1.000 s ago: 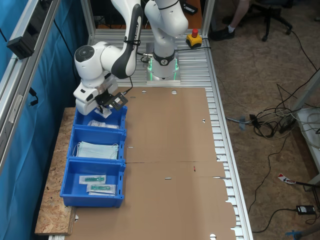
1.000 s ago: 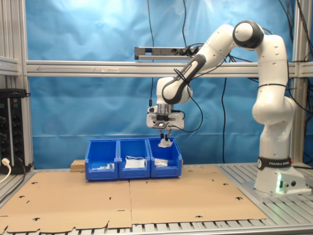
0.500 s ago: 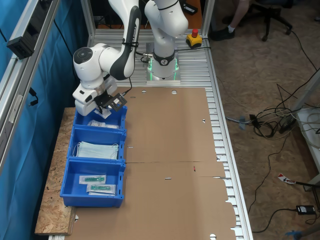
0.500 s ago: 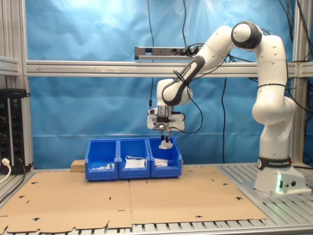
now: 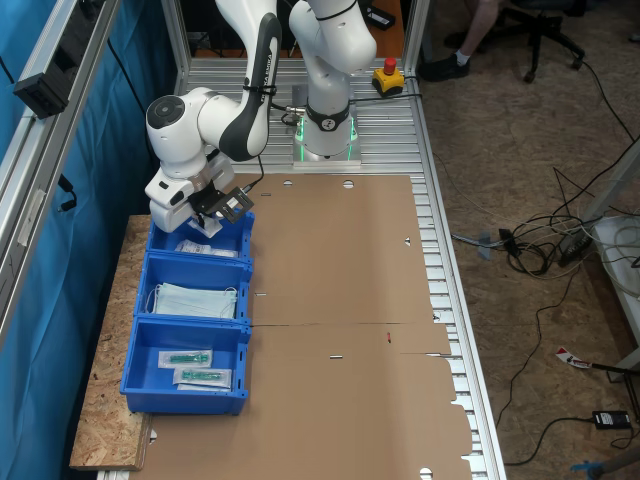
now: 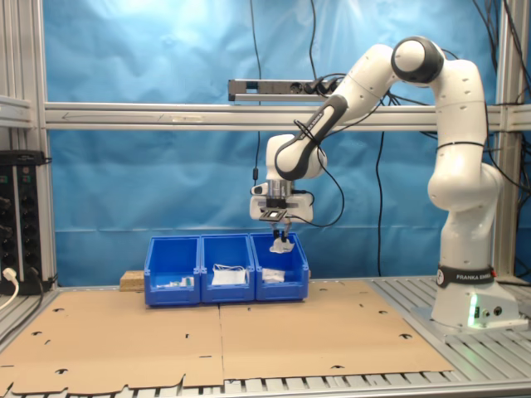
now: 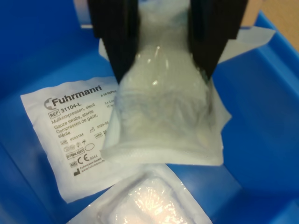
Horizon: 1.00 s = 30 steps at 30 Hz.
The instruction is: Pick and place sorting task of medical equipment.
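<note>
printed label on flat white packet [image 7: 70, 135]

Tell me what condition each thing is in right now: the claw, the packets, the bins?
Claw: shut on the held packet, above the end bin.
Held packet: sealed, crinkled, hanging from the claw.
Printed packet: lying flat in the end bin.
End bin: holds white packets.
Middle bin: holds light-blue face masks.
Third bin: holds clear packets with green items.

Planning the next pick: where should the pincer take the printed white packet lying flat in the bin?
Probably from straight above, at a free edge of the printed packet. It lies flat on the bin floor, so tilt or lift that edge first; the pincer is holding another packet.
</note>
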Available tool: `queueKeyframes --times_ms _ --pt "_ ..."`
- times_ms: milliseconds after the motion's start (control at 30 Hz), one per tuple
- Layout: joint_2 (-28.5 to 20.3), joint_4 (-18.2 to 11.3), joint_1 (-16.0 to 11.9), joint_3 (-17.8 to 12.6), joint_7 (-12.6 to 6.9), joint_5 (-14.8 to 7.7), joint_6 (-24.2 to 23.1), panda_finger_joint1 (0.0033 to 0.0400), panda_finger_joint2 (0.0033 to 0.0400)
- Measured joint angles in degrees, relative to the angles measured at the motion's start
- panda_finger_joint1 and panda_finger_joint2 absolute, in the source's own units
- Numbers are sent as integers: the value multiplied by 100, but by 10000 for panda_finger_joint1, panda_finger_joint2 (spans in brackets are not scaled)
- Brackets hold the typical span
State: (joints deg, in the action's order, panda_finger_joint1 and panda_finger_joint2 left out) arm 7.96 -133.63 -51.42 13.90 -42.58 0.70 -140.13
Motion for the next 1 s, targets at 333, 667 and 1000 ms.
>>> queueKeyframes --times_ms 333,667,1000 --pt "0 0 0 -2 0 0 -3 76 76" --pt "0 0 0 -2 0 0 -4 76 76" --pt "0 0 0 -2 0 0 -4 99 99"
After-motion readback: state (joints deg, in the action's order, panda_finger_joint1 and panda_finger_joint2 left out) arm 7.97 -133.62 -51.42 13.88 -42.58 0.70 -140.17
